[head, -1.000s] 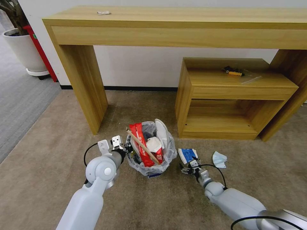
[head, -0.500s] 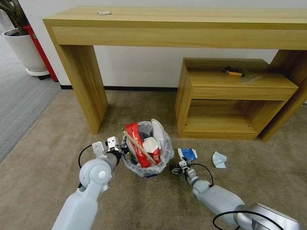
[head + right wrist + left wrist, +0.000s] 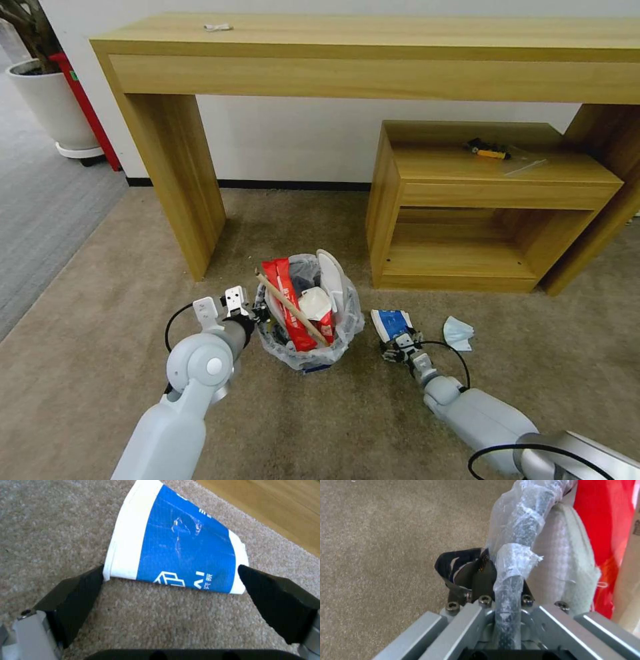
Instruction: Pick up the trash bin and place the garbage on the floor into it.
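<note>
The left gripper has its jaws clamped on the left rim of the trash bin, which sits on the floor near the bench, stuffed with litter. Right of the bin, the right gripper holds its jaws apart, flanking the blue-white packet lying flat on the carpet.
</note>
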